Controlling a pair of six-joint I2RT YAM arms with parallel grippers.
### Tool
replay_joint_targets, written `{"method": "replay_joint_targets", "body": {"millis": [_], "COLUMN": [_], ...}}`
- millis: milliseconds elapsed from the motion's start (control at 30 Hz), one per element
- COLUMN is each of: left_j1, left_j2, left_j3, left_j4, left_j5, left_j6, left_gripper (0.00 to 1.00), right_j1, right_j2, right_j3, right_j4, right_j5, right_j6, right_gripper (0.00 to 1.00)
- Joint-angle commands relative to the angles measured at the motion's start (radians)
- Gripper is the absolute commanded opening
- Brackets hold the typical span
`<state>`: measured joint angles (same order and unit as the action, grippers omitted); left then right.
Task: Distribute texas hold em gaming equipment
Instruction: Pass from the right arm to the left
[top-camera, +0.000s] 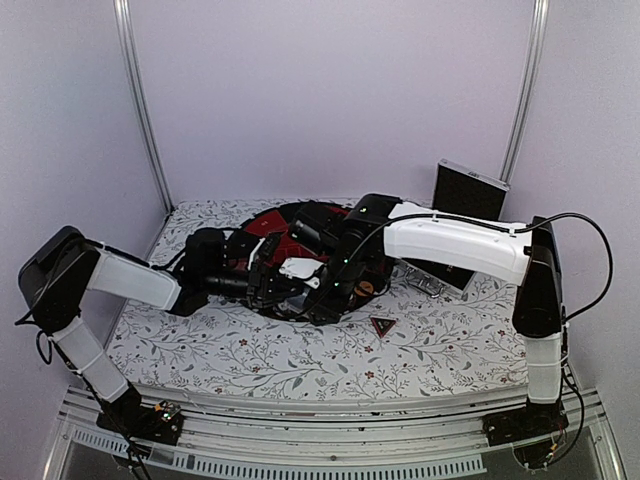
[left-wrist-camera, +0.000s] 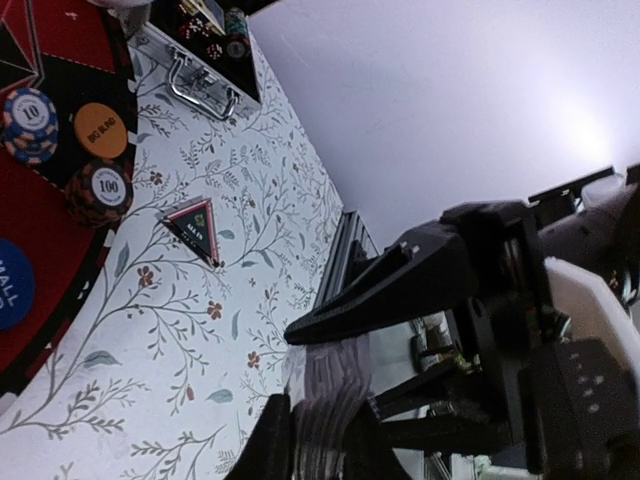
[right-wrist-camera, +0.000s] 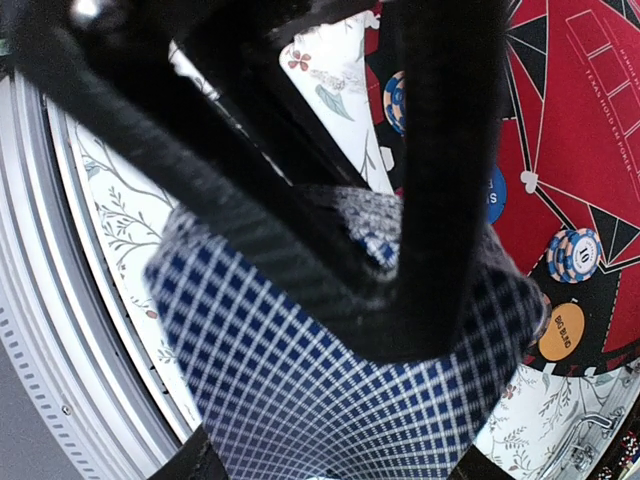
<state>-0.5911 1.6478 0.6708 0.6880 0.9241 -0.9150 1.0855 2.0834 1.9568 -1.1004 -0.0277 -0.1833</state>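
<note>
The left arm (top-camera: 130, 280) and right arm (top-camera: 455, 245) crowd over the round mat (top-camera: 268, 222), so that spot is blocked. A black case (top-camera: 468, 195) stands back right. The flowery cloth (top-camera: 250, 355) in front is open, except one small triangle (top-camera: 383, 325).

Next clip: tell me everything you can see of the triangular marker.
The triangular marker is a small flat triangle, black in the middle with a red border and print too small to read. It looks like plastic or stiff card. It lies flat on the flowered cloth, just off the rim of the round red and black mat, near but apart from the chip marked 100. Nothing touches it.
</note>
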Motion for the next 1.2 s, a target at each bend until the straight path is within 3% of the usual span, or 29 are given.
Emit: {"method": "replay_joint_targets", "body": {"millis": [0,167,200,300,400,467,533,633,700,733,800,1067,1167], "left_j1": [-0.009,-0.007,-0.006,0.001,0.015,0.026,0.031,0.030,0.031,0.031,0.031,0.031,0.031], "left_j2": [0.009,-0.033,-0.052,-0.111,-0.197,-0.263,-0.330,-0.420,-0.473,-0.497,-0.535,-0.566,-0.566], "left_j3": [-0.001,-0.046,-0.055,-0.072,-0.100,-0.116,-0.114,-0.105,-0.113,-0.116,-0.115,-0.108,-0.108], "left_j4": [-0.039,0.031,0.042,0.048,0.091,0.125,0.116,0.080,0.102,0.106,0.089,0.079,0.083], "left_j5": [0.050,0.050,0.038,-0.029,-0.080,-0.109,-0.141,-0.170,-0.192,-0.207,-0.237,-0.256,-0.255], "left_j6": [0.053,0.032,0.027,0.037,0.039,0.046,0.088,0.151,0.160,0.169,0.186,0.199,0.196], "left_gripper": [0.03,0.00,0.00,0.00,0.00,0.00,0.00,0.00,0.00,0.00,0.00,0.00,0.00], "right_j1": [0.000,-0.001,-0.001,-0.003,-0.028,-0.068,-0.119,-0.209,-0.249,-0.255,-0.240,-0.181,-0.163], "right_j2": [-0.002,-0.026,-0.034,-0.086,-0.193,-0.301,-0.419,-0.552,-0.570,-0.563,-0.538,-0.399,-0.376], "right_j3": [0.038,0.012,0.005,-0.040,-0.130,-0.224,-0.354,-0.601,-0.711,-0.728,-0.716,-0.633,-0.615], "right_j4": [0.032,0.065,0.075,0.133,0.248,0.369,0.549,0.951,1.182,1.260,1.292,1.349,1.365], "right_j5": [0.032,0.078,0.091,0.121,0.070,-0.070,-0.290,-0.559,-0.649,-0.667,-0.684,-0.758,-0.775], "right_j6": [-0.013,-0.007,-0.002,0.013,0.039,0.064,0.103,0.286,0.459,0.525,0.557,0.559,0.557], "right_gripper": [0.51,0.54,0.62,0.99,0.99,0.99,0.99,0.99,1.00,0.94,0.89,0.84,0.74]}}
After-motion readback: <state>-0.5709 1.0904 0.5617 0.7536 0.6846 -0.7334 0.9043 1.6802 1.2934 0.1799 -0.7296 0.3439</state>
